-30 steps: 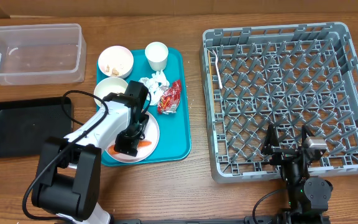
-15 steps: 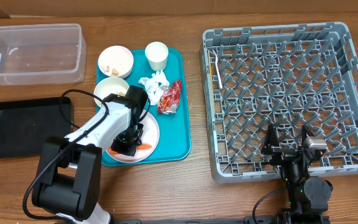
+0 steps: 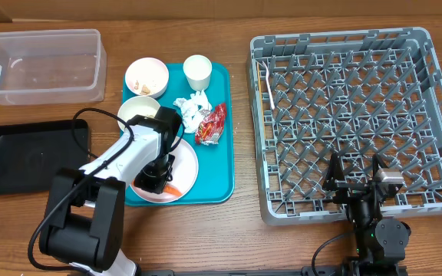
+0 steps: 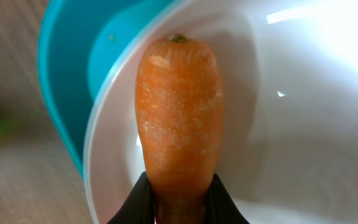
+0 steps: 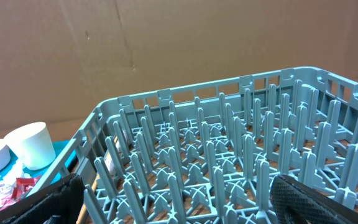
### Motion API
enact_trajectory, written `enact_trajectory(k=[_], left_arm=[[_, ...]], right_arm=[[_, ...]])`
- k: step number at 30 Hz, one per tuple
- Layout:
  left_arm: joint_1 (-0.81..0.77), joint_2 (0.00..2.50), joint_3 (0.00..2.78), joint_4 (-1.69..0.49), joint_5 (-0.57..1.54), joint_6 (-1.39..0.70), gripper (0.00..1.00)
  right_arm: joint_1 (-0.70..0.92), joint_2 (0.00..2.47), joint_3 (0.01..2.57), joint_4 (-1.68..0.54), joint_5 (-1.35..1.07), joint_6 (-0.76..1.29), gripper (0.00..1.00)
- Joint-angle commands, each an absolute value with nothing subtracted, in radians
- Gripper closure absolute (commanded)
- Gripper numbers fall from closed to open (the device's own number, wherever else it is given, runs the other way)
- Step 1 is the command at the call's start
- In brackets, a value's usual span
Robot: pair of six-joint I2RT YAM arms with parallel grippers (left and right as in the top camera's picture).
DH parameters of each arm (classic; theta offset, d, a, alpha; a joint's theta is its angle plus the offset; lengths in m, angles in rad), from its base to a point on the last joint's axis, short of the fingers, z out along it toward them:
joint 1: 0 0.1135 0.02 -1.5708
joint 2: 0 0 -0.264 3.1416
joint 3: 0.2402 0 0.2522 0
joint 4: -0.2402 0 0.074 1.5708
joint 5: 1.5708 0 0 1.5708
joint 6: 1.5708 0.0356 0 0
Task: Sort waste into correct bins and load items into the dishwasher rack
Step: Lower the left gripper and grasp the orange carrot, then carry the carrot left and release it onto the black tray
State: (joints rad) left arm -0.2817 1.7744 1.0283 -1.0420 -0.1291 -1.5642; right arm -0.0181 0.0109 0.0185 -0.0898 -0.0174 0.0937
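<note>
Overhead view, left to right: a deep clear plastic rectangular tub (image 3: 41, 65) stands at the far left of the wooden surface (image 3: 240, 230). A shallow black rectangular plastic tray (image 3: 21, 157) lies just near of it.

Right of both lies a flat teal tray (image 3: 222, 165). At its far edge are a small white bowl (image 3: 146, 77) holding beige nuts (image 3: 142, 83) and, to the right, a small white cup (image 3: 197, 70). A second small white bowl (image 3: 136, 110) sits just near of the first, partly covered by the left arm (image 3: 121, 157). Crumpled white tissue (image 3: 190, 107) and a small red shiny wrapper (image 3: 211, 124) lie mid-tray, touching each other.

A round white plate (image 3: 189, 165) occupies the near part of the teal tray. The left jaws are lowered over this plate and are clenched on the middle of an orange carrot. The left wrist view shows the carrot over the plate's inner slope beside the rim. Whether the carrot touches the plate cannot be told.

A large square grey plastic grid rack (image 3: 351, 100) fills the right side. A thin utensil (image 3: 267, 86) lies along its left wall. The right jaws are released, spread wide at the near edge of the rack, grasping nothing.
</note>
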Motion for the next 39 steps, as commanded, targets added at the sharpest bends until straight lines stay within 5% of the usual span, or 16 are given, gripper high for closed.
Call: enact_trajectory(k=[1,14,27,39], left_arm=[[-0.280,1.714,1.053,-1.076,-0.150,-1.539,0.96],[-0.242,1.474,1.085,-1.095,-0.187,-1.488,0.96],[0.326,1.346,1.116,-0.975,-0.265,-1.246,0.95],[0.557,1.549,1.116,-0.662,-0.252,-1.103,0.93]], right_arm=[[-0.020,0.003,0.008,-0.084,-0.004,0.098,0.00],[-0.020,0.003,0.008,-0.084,-0.004,0.098,0.00],[-0.020,0.003,0.008,-0.084,-0.004,0.098,0.00],[-0.020,0.003,0.008,-0.084,-0.004,0.099,0.00]])
